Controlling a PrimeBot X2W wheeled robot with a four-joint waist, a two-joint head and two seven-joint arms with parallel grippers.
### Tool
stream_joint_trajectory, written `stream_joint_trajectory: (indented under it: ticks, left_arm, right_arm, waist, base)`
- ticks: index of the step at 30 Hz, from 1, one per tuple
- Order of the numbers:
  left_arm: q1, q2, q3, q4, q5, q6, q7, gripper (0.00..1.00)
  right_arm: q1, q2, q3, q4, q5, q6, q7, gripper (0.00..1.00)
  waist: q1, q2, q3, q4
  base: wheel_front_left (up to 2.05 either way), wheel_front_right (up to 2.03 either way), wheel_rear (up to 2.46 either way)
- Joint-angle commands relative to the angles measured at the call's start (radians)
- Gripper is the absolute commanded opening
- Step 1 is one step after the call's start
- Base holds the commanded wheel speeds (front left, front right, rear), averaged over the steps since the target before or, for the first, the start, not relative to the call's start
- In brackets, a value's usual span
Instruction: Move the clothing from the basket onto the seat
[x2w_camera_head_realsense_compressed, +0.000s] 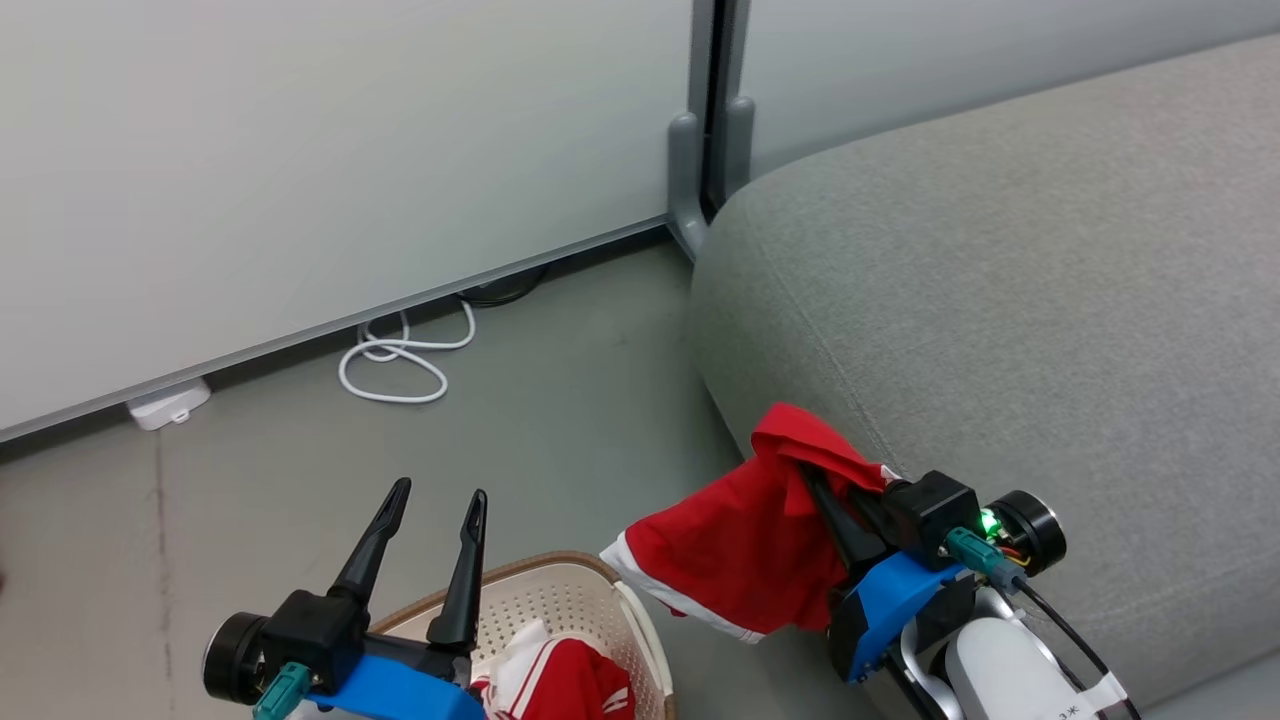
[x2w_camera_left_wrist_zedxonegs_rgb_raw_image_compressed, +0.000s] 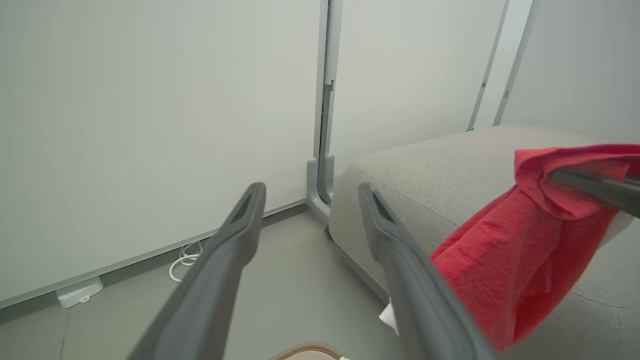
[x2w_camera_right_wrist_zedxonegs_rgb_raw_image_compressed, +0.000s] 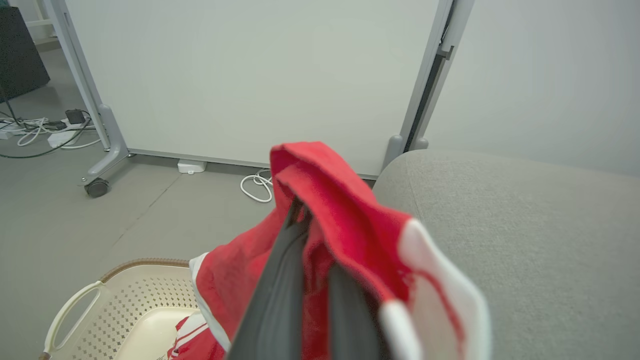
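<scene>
The red jersey (x2w_camera_head_realsense_compressed: 740, 560), trimmed in white, hangs limp from the right gripper (x2w_camera_head_realsense_compressed: 820, 500), which is clamped on a bunched fold near its top, just beside the seat's (x2w_camera_head_realsense_compressed: 1000, 300) near edge. It looks light, soft and floppy, so a gathered fold is likely the surest hold. Another jersey (x2w_camera_head_realsense_compressed: 570, 680) lies in the basket (x2w_camera_head_realsense_compressed: 500, 572), by the left gripper (x2w_camera_head_realsense_compressed: 437, 492), whose jaws are spread wide and empty.

My left gripper (x2w_camera_head_realsense_compressed: 440, 492), two long dark fingers on a blue wrist mount, stood spread wide and empty at the near left. My right gripper (x2w_camera_head_realsense_compressed: 812, 485) pinched a soft red fabric garment (x2w_camera_head_realsense_compressed: 740, 550) tight, near right.
</scene>
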Motion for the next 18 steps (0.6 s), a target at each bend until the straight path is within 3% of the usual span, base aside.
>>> stream_joint_trajectory:
  ticks: [1, 10, 18]
  left_arm:
    - [-0.015, -0.004, 0.008, 0.002, 0.011, -0.007, -0.003, 1.0]
    - [-0.028, -0.026, 0.039, -0.001, 0.048, -0.031, -0.003, 1.0]
    - [-0.047, -0.026, 0.035, -0.005, 0.08, -0.043, -0.003, 1.0]
  right_arm:
    - [0.014, -0.003, -0.001, -0.01, -0.004, 0.0, 0.002, 0.0]
    - [0.004, -0.003, 0.005, -0.029, 0.007, 0.0, -0.004, 0.0]
    - [0.016, -0.002, -0.012, -0.035, 0.015, 0.0, -0.018, 0.0]
  waist:
    - [0.0, 0.0, 0.014, -0.055]
    - [0.0, 0.0, 0.046, -0.2]
    - [0.0, 0.0, 0.071, -0.261]
  base:
    - [0.0, 0.0, 0.0]
    - [0.0, 0.0, 0.0]
    - [0.0, 0.0, 0.0]
